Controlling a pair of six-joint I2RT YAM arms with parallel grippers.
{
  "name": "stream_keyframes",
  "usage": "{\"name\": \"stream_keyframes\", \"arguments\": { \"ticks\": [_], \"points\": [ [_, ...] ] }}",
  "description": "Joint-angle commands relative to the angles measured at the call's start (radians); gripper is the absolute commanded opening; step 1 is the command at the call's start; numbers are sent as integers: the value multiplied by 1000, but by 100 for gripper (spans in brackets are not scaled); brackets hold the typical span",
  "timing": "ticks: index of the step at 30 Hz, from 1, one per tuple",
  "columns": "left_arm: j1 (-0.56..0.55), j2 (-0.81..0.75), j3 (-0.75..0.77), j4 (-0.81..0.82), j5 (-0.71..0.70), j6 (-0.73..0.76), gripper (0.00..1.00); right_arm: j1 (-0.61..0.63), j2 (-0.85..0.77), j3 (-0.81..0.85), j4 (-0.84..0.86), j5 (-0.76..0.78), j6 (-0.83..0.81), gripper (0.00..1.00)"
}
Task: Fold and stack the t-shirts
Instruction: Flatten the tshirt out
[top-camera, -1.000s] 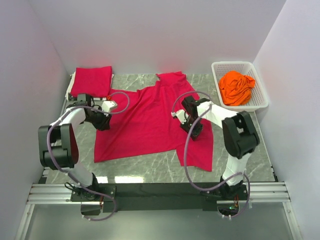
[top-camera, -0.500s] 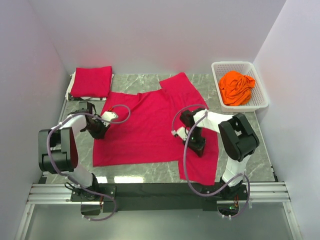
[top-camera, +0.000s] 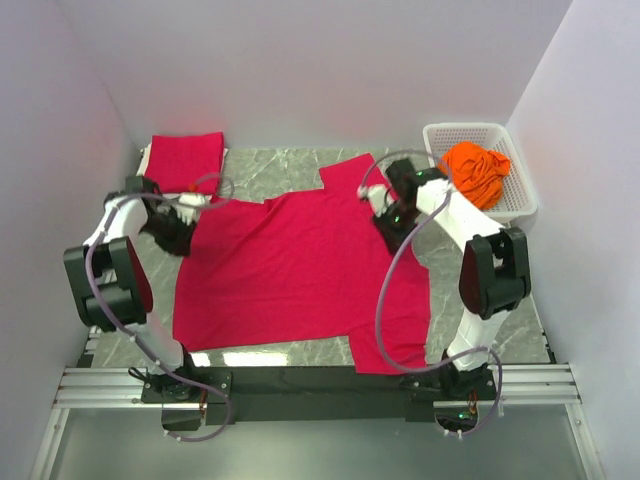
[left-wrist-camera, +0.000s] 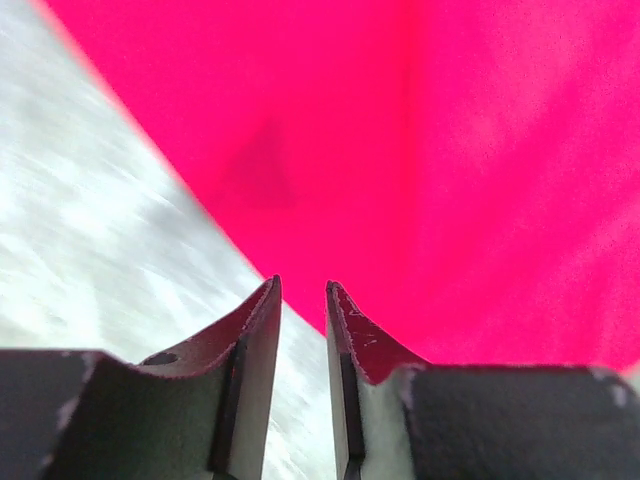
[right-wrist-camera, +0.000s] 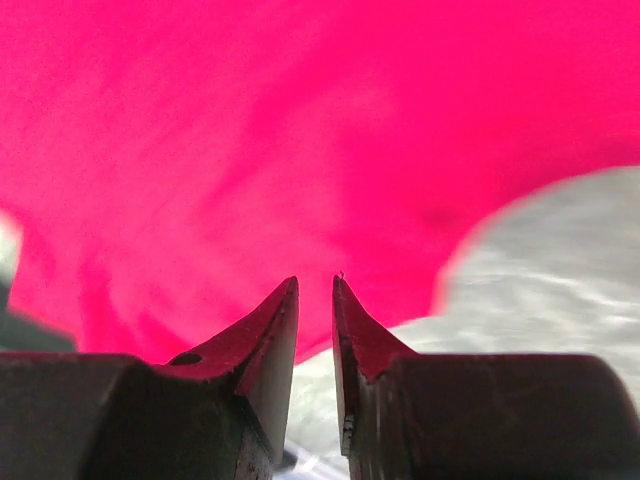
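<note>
Top external view: red t-shirt (top-camera: 300, 270) lies flat on table (top-camera: 270, 165). Left claw (left-wrist-camera: 302, 283) and right claw (right-wrist-camera: 315, 280): narrowly spread, pinching nothing.

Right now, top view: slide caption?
Left gripper and right gripper at opposite ends of a spread red t-shirt; orange t-shirt in basket.

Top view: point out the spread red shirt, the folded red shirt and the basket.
spread red shirt (top-camera: 290, 270), top view, middle of its body.
folded red shirt (top-camera: 183, 162), top view, centre of its upper face.
basket (top-camera: 460, 133), top view, its far wall.
</note>
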Motion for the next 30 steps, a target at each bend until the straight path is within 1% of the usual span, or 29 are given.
{"name": "stream_keyframes", "arguments": {
  "ticks": [1, 2, 6, 9, 11, 13, 17, 19, 23, 26, 30],
  "points": [
    [-1, 86, 144, 29, 135, -144, 31, -56, 82, 115, 87, 78, 85, 27],
    [-3, 104, 162, 48, 136, -172, 32, -82, 126, 147, 96, 87, 100, 27],
    [-3, 172, 211, 226, 127, -329, 32, -117, 235, 307, 153, 124, 146, 25],
    [-4, 221, 256, 279, 130, -416, 32, -117, 321, 418, 172, 138, 160, 24],
    [-9, 241, 279, 312, 133, -454, 32, -117, 384, 499, 181, 148, 168, 23],
    [-21, 260, 283, 335, 141, -480, 31, -117, 421, 543, 196, 153, 180, 22],
    [-65, 263, 242, 386, 113, -506, 30, -119, 519, 637, 176, 171, 176, 20],
    [-95, 263, 227, 404, 95, -511, 30, -117, 545, 651, 166, 188, 165, 19],
    [-130, 287, 205, 443, 23, -543, 28, -119, 574, 607, 152, 210, 151, 17],
    [-135, 318, 201, 423, -19, -548, 28, -119, 576, 562, 133, 228, 140, 16],
    [-133, 335, 176, 371, -65, -517, 27, -122, 555, 511, 112, 240, 126, 15]
  ]
}}
